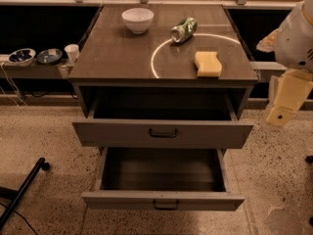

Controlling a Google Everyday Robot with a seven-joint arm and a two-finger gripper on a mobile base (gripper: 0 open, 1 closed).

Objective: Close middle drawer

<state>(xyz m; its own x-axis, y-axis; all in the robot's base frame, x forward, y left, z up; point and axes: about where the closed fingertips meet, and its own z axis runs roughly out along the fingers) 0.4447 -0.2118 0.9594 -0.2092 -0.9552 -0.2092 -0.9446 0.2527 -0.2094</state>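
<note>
Camera view, standing in front of the cabinet: as far as I can judge, nothing on this job is done yet.

Far left there's a low shelf point(34, 72) with two small dishes point(22, 57) and a white cup point(72, 52). A black pole point(24, 192) lies across the speckled floor below it. None of that matters for the task.

Then comes the grey cabinet point(117, 58), with a white bowl point(137, 19), a crushed green can point(184, 30) and a yellow sponge point(208, 63) on top. Two drawers hang open. The upper drawer point(122, 135), with the taller front, sits right under the top.

Below it is the middle drawer point(122, 200), pulled out even further toward me than the one above, so the whole closing move is left to do. It has a flat grey front and a small dark bar handle point(166, 204) dead centre. It sits level and looks empty inside, going by the part that shows. Anything lower is out of view.

Over at the right edge is the gripper point(287, 102). It hangs beside the cabinet at about the height of the upper drawer, well apart from the middle drawer's front and higher than it. It's spread open.

My guess is it needs to drop down, swing left onto that lower front, and push straight in.
</note>
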